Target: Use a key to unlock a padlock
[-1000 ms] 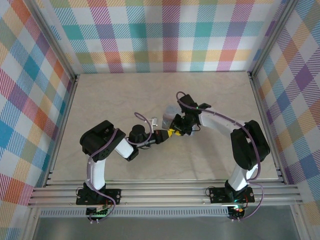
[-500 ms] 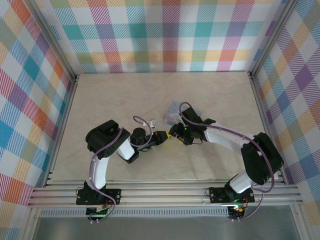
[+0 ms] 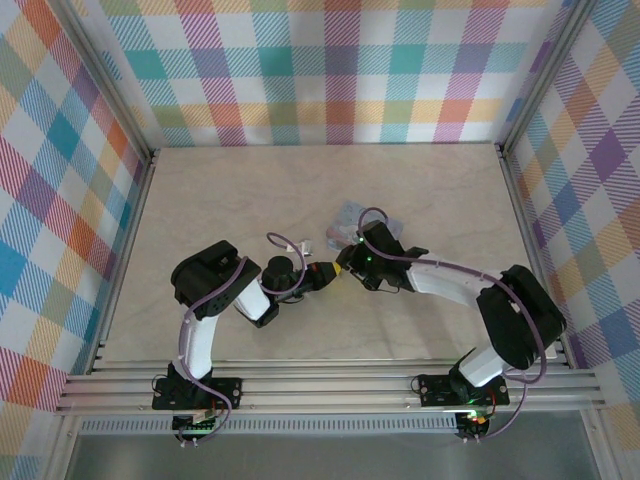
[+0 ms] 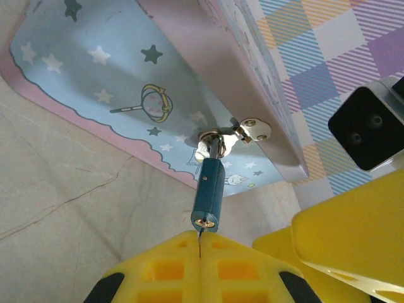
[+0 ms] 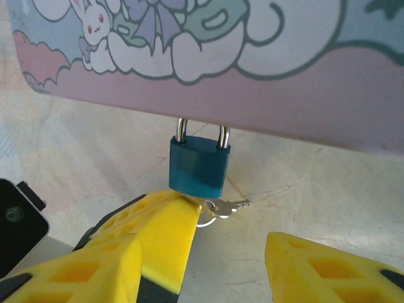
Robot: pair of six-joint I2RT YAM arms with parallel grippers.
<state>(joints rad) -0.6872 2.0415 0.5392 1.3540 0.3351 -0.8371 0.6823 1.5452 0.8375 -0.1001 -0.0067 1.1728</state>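
Observation:
The dark-blue padlock (image 4: 208, 188) hangs by its metal shackle from the hasp of the pale blue box (image 4: 113, 76). In the right wrist view the padlock (image 5: 199, 165) hangs under the box's edge. My left gripper (image 4: 199, 247) is shut on the key (image 4: 199, 235). The key's thin blade reaches up to the keyhole in the padlock's underside. My right gripper (image 5: 199, 259) is open just in front of the padlock, with the left gripper's yellow fingers (image 5: 161, 230) between its own. A second small key on a ring (image 5: 228, 206) dangles beside the padlock's base.
In the top view the box (image 3: 345, 218) lies at mid-table, with both grippers (image 3: 325, 272) (image 3: 350, 262) meeting at its near side. Bare tabletop (image 3: 250, 190) surrounds them. Checked walls stand on the left, right and far sides.
My right gripper has turned a little at the near side of the box, close against the left gripper. The left gripper has barely moved.

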